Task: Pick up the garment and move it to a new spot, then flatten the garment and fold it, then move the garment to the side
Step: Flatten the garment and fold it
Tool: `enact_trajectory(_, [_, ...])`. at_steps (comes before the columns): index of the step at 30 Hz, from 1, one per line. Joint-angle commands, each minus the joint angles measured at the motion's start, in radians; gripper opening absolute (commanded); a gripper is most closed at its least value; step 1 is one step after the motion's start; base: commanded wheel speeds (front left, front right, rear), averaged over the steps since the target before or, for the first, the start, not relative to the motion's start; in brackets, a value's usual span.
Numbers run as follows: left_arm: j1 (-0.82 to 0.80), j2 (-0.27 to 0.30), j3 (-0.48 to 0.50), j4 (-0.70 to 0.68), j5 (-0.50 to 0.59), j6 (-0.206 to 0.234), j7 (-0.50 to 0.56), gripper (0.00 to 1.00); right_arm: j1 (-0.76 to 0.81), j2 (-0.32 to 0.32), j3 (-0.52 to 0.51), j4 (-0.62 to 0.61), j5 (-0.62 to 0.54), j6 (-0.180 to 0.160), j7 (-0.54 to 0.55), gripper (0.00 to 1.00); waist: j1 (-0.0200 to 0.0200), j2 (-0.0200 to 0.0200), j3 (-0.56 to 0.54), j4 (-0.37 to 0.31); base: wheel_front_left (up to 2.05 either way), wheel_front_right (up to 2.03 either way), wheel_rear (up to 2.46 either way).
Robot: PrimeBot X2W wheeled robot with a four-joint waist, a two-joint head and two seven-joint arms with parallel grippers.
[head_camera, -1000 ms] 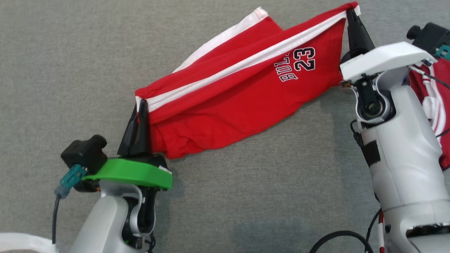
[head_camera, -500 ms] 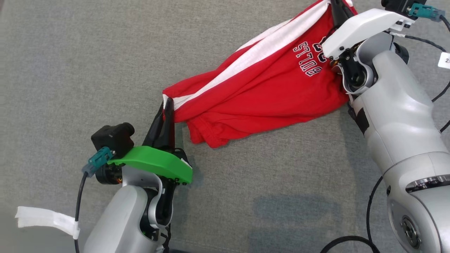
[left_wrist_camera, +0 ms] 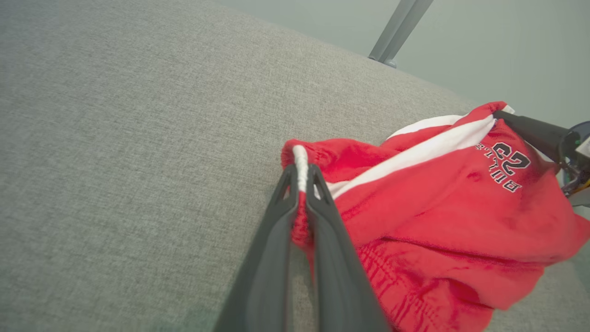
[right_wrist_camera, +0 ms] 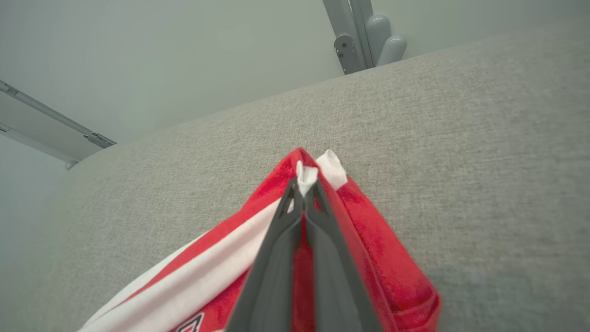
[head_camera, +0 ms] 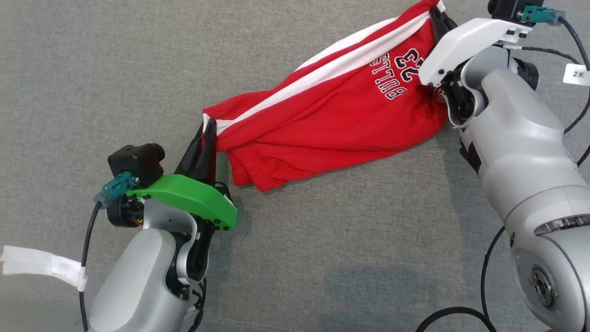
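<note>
STATE: left claw [head_camera: 208, 131] clamped on garment [head_camera: 332, 115] near-left corner, right claw [head_camera: 436, 16] clamped on far-right corner | PLACE: garment slung between them, middle sagging low over table [head_camera: 322, 240] | RISK: small edge pinches likely slip if the claws pull apart; slack middle may bunch when laid flat

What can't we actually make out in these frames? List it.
- Head view: fingertips of the right tool, hidden by its white cover and the red garment.
- Head view: the garment's lower layers, hidden under its own top fold; whether the sagging hem touches the grey surface is unclear.
- Right wrist view: the print, cut off by the bottom edge.
- Head view: white cable tag, cut by the right edge, writing too small.
</note>
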Motion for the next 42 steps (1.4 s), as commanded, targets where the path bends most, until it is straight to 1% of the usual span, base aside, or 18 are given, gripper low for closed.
enact_trajectory(1, [-0.023,0.015,0.003,0.003,-0.002,-0.004,0.007,0.0,-0.02,-0.016,-0.011,0.013,-0.024,-0.001,-0.01,0.0,0.0,0.0118,-0.013,-0.021,0.0,0.0,0.0])
enact_trajectory(10, [-0.057,0.018,-0.005,0.046,-0.012,-0.011,0.036,0.0,-0.017,-0.018,-0.048,0.038,-0.145,-0.001,0.01,0.0,0.0,0.0118,-0.029,-0.033,0.0,0.0,0.0])
enact_trajectory(11, [-0.063,0.018,-0.007,0.054,-0.009,-0.01,0.041,0.17,-0.013,-0.015,-0.045,0.038,-0.158,-0.001,0.011,0.51,0.0,0.0118,-0.031,-0.033,0.0,0.0,0.0])
enact_trajectory(12, [-0.066,0.017,-0.008,0.061,-0.009,-0.01,0.043,0.47,-0.009,-0.012,-0.042,0.039,-0.168,-0.001,0.013,1.0,0.0,0.0118,-0.034,-0.033,0.0,0.0,0.0])
enact_trajectory(13, [-0.068,0.017,-0.01,0.067,-0.01,-0.011,0.045,0.95,-0.002,-0.01,-0.039,0.039,-0.178,-0.001,0.01,1.0,0.0,0.0118,-0.04,-0.033,0.0,0.0,0.0])
enact_trajectory(14, [-0.067,0.017,-0.01,0.07,-0.012,-0.008,0.048,1.0,0.004,-0.009,-0.03,0.039,-0.186,-0.001,0.012,1.0,0.0,0.0118,-0.047,-0.034,0.0,0.0,0.0])
enact_trajectory(17, [-0.045,0.028,-0.006,0.062,-0.009,0.004,0.049,1.0,0.02,-0.005,0.012,0.034,-0.206,-0.001,0.011,1.0,0.0,0.0118,-0.074,-0.036,0.0,0.0,0.0])
enact_trajectory(19, [-0.011,0.044,-0.003,0.038,0.0,0.02,0.042,1.0,0.039,-0.003,0.061,0.016,-0.212,-0.001,0.025,1.0,0.0,0.0118,-0.099,-0.038,0.0,0.0,0.0])
enact_trajectory(23, [0.095,0.084,0.016,-0.068,0.0,0.06,0.026,1.0,0.101,-0.004,0.16,-0.069,-0.161,-0.001,0.055,1.0,0.0,0.0118,-0.156,-0.049,0.0,0.0,0.0])
enact_trajectory(28, [0.249,0.133,0.005,-0.213,0.055,0.113,-0.017,1.0,0.193,-0.091,0.244,-0.191,-0.096,-0.001,0.131,1.0,0.0,0.0118,-0.22,-0.043,0.0,0.0,0.0])
enact_trajectory(30, [0.295,0.15,-0.011,-0.252,0.095,0.123,-0.056,1.0,0.235,-0.138,0.274,-0.24,-0.075,-0.001,0.169,1.0,0.0,0.0118,-0.24,-0.031,0.0,0.0,0.0])
enact_trajectory(32, [0.333,0.153,-0.027,-0.267,0.129,0.135,-0.101,1.0,0.276,-0.186,0.299,-0.292,-0.056,-0.001,0.212,1.0,0.0,0.0118,-0.253,-0.015,0.0,0.0,0.0])
enact_trajectory(33, [0.347,0.165,-0.039,-0.271,0.16,0.133,-0.127,1.0,0.296,-0.209,0.309,-0.318,-0.048,-0.001,0.236,1.0,0.0,0.0118,-0.256,-0.009,0.0,0.0,0.0])
enact_trajectory(34, [0.347,0.165,-0.039,-0.271,0.16,0.133,-0.127,1.0,0.296,-0.209,0.309,-0.318,-0.048,-0.001,0.236,1.0,0.0,0.0118,-0.256,-0.009,0.0,0.0,0.0])
enact_trajectory(36, [0.366,0.172,-0.044,-0.26,0.192,0.147,-0.166,1.0,0.336,-0.246,0.326,-0.365,-0.032,-0.001,0.285,1.0,0.0,0.0118,-0.255,0.005,0.0,0.0,0.0])
enact_trajectory(38, [0.371,0.169,-0.056,-0.259,0.216,0.142,-0.189,1.0,0.362,-0.281,0.328,-0.407,-0.016,-0.001,0.331,1.0,0.0,0.0118,-0.239,0.023,0.0,0.0,0.0])
enact_trajectory(40, [0.358,0.154,-0.058,-0.25,0.218,0.131,-0.204,1.0,0.378,-0.318,0.319,-0.442,-0.012,-0.001,0.371,1.0,0.0,0.0118,-0.21,0.045,0.0,0.0,0.0])
enact_trajectory(42, [0.334,0.138,-0.059,-0.237,0.223,0.118,-0.216,1.0,0.393,-0.335,0.309,-0.466,-0.01,-0.001,0.404,1.0,0.0,0.0118,-0.182,0.068,0.0,0.0,0.0])
